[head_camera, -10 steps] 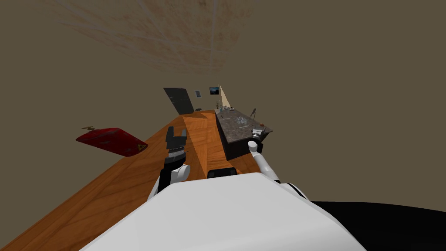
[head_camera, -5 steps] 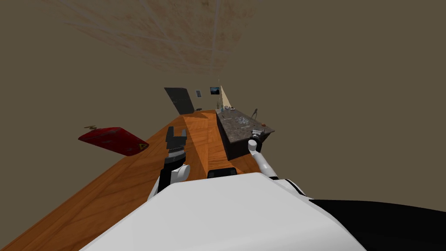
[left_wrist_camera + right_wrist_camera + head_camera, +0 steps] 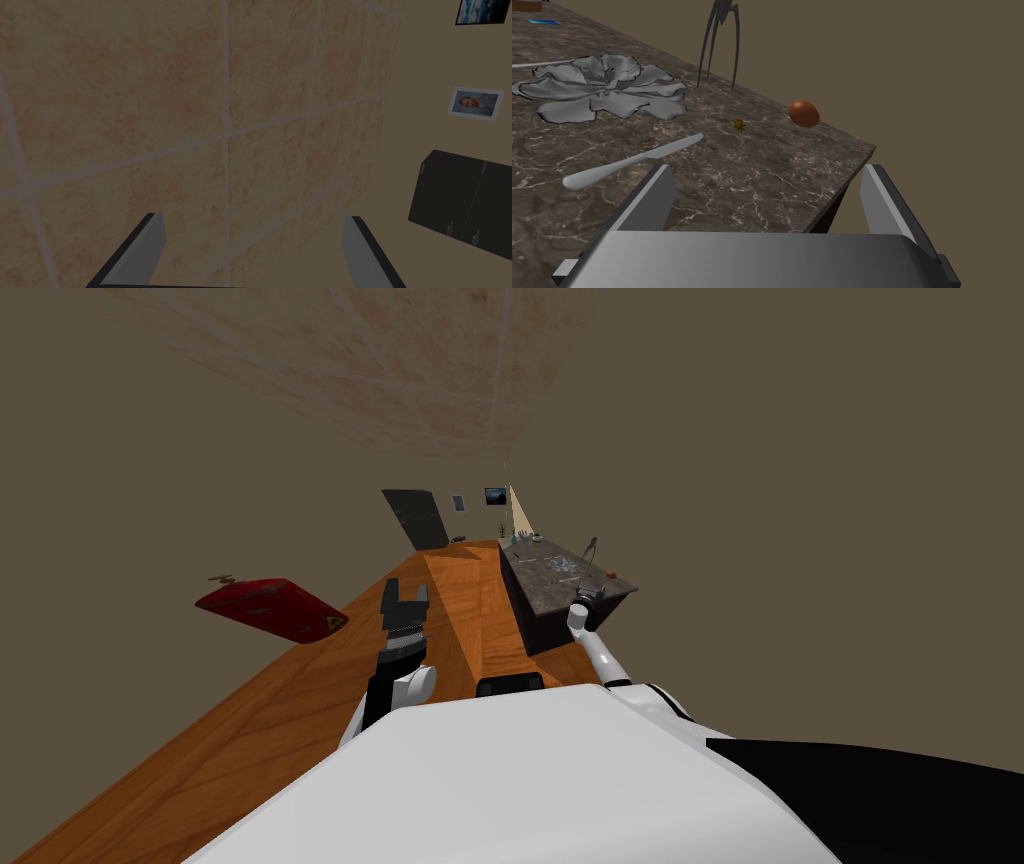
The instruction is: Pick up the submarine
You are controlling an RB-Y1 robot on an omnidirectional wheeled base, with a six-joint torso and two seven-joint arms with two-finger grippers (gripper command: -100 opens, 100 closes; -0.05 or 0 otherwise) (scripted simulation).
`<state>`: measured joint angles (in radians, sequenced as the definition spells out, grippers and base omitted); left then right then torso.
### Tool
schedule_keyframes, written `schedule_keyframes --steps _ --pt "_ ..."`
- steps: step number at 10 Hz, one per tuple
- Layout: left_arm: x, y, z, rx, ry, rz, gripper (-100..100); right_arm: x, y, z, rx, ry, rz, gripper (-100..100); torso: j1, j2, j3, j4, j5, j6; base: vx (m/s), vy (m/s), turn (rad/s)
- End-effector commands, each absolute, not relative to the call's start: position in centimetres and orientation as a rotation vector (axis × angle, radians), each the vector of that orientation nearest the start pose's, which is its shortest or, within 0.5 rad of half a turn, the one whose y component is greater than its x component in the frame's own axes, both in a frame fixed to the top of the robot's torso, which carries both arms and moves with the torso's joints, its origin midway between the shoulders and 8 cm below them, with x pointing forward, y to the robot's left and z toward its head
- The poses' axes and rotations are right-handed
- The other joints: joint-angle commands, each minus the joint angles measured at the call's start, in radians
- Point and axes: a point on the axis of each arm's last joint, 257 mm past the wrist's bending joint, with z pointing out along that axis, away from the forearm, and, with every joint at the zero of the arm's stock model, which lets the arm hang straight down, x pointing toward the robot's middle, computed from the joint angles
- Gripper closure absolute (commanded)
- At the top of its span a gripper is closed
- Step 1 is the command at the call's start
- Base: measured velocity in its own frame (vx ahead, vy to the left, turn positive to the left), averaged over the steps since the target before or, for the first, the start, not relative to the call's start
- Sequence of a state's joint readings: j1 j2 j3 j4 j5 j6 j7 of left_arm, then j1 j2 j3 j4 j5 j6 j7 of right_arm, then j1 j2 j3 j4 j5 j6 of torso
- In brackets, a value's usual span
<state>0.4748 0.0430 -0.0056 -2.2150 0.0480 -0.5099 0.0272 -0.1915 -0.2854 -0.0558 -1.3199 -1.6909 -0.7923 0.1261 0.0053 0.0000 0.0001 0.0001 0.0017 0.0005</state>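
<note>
- Far left, a red cabinet stands at the edge of the wooden floor (image 3: 300,708) — untouched, nothing lifted yet.
- Left gripper (image 3: 406,586) hangs over the floor, clear of the red cabinet. Its fingers are spread wide with nothing between them.
- Right gripper (image 3: 768,167) hovers at the corner of the dark marble counter (image 3: 737,170), blades wide apart and empty, a knife (image 3: 632,162) just ahead.
- My read: the reach and the grasp are both to come.

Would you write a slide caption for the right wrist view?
Open right hand over a dark marbled counter, with a knife, a grey leafy object and a brown ovoid ahead.
</note>
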Motion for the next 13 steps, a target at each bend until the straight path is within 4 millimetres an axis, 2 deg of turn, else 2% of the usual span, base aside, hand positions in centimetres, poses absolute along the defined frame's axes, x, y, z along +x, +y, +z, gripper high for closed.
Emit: schedule_keyframes --steps 1,2,3,4,5,6,8,10,11,12,13 --pt "35.7 27.9 0.6 -0.697 0.632 -1.364 0 50.7 -51.3 -20.7 1.694 -0.527 1.575 -100 0.0 0.0 0.0 0.0 0.0 0.0 0.014 0.044 -0.01" --pt "35.7 27.9 0.6 -0.697 0.632 -1.364 0 51.6 -51.6 -20.6 1.702 -0.557 1.565 -100 -0.003 -0.001 0.0 0.0 0.0 0.0 0.038 0.075 0.032" --pt "35.7 27.9 0.6 -0.697 0.632 -1.364 0 51.4 -51.9 -22.0 1.735 -0.585 1.543 -100 -0.001 -0.002 -0.001 0.0 0.0 0.0 0.034 0.078 0.017" --pt "35.7 27.9 0.6 -0.697 0.632 -1.364 0 51.4 -51.9 -22.4 1.749 -0.605 1.542 -100 -0.001 -0.002 -0.001 -0.001 0.0 0.0 0.01 0.043 -0.002" --pt "35.7 27.9 0.6 -0.697 0.632 -1.364 0 52.2 -52.2 -22.4 1.758 -0.636 1.528 -100 -0.003 -0.001 -0.001 0.0 -0.001 0.0 0.029 0.086 0.033" --pt "35.7 27.9 0.6 -0.697 0.632 -1.364 0 51.9 -52.4 -23.6 1.785 -0.661 1.508 -100 -0.001 -0.002 -0.001 0.0 0.0 0.0 0.019 0.084 0.013" --pt "35.7 27.9 0.6 -0.697 0.632 -1.364 0 52.6 -52.7 -24.2 1.81 -0.713 1.483 -100 -0.003 0.0 0.0 0.0 -0.001 0.0 0.006 0.046 0.008" --pt "35.7 27.9 0.6 -0.697 0.632 -1.364 0 52.4 -52.7 -25.5 1.845 -0.758 1.467 -100 -0.002 -0.001 -0.001 0.0 0.0 0.0 0.022 0.049 0.008" --pt "35.7 27.9 0.6 -0.697 0.632 -1.364 0 53.1 -52.9 -25.4 1.854 -0.794 1.452 -100 -0.004 -0.001 -0.001 0.0 -0.001 0.0 0.028 0.051 0.023" --pt "35.7 27.9 0.6 -0.697 0.632 -1.364 0 52.8 -53.0 -26.6 1.879 -0.82 1.428 -100 -0.003 -0.002 -0.001 0.0 -0.001 0.0 0.033 0.055 0.018" --pt "35.7 27.9 0.6 -0.697 0.632 -1.364 0 52.7 -53.0 -26.8 1.887 -0.833 1.426 -100 -0.003 -0.002 -0.001 0.0 -0.001 0.0 0.02 0.031 -0.003"
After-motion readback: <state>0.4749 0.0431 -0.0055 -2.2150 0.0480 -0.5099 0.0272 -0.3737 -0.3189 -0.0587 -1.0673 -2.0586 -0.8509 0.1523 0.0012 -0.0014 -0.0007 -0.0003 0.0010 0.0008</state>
